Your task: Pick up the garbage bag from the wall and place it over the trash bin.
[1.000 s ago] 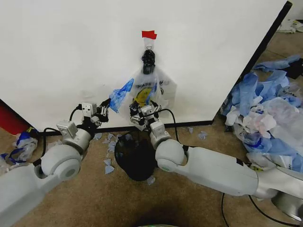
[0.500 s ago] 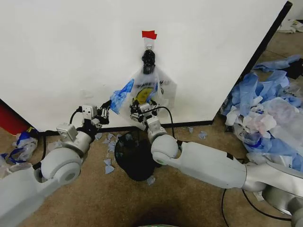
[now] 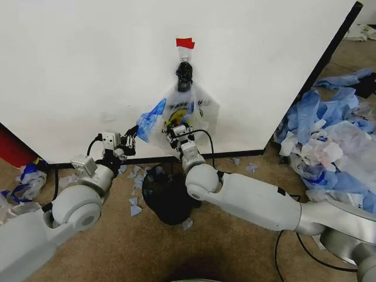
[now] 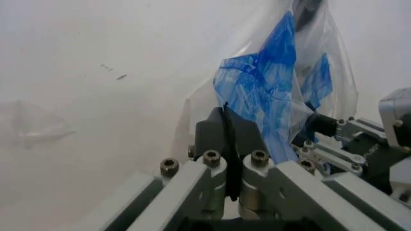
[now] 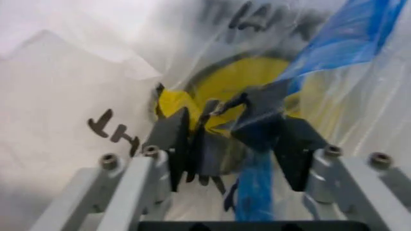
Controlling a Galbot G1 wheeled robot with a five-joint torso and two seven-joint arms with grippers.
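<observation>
- Bag trouble ahead: garbage bag (image 3: 187,104) hanging off wall (image 3: 82,64) hook, above right gripper (image 3: 179,130).
- Left gripper (image 3: 133,130) clenched on its blue corner.
- Right's spread around plastic, probably tearing if yanked sideways.
- Trash bin (image 3: 167,197) waiting below both.

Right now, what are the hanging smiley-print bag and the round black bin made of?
Smiley-print garbage bag: thin translucent plastic film, glossy and crinkled; the wall shows through it. Round black trash bin: dark and matte, probably wire mesh, though the weave is hard to make out.
</observation>
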